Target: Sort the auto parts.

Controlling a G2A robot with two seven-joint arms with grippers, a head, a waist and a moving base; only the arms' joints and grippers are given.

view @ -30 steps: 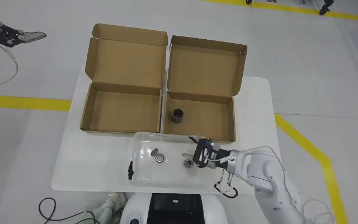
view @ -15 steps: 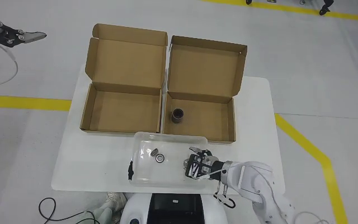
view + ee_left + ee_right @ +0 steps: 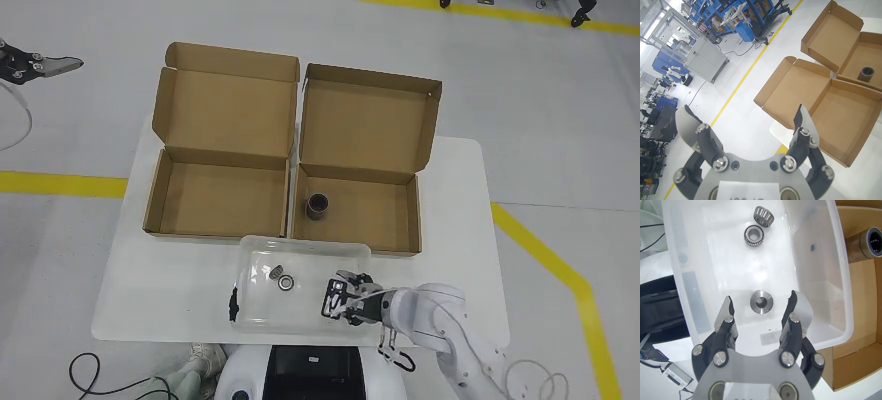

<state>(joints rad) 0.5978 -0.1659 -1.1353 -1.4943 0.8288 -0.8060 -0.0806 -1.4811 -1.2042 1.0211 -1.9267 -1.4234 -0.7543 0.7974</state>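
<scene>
Left cardboard box (image 3: pixel 215 200) and right cardboard box (image 3: pixel 370 215) sitting open just behind the clear bin (image 3: pixel 300 243), same spots as a second ago. Real change: right gripper (image 3: pixel 761 300) swung from the bin's right end in toward its middle, now hanging spread wide inside. Left gripper (image 3: pixel 743 111) parked well off past the bin's left end, spread too, holding nothing. Dark sleeve (image 3: pixel 317 206) already in the box behind the bin's right half, so one part sorted. Steel collar (image 3: pixel 762 302) flat on the bin floor, right between those spread right fingers, no contact yet by the looks of it. Probably the next grab. Flat bearing (image 3: pixel 754 236) and tipped bearing (image 3: pixel 763 216) side by side toward the bin's left end, untouched so far.
</scene>
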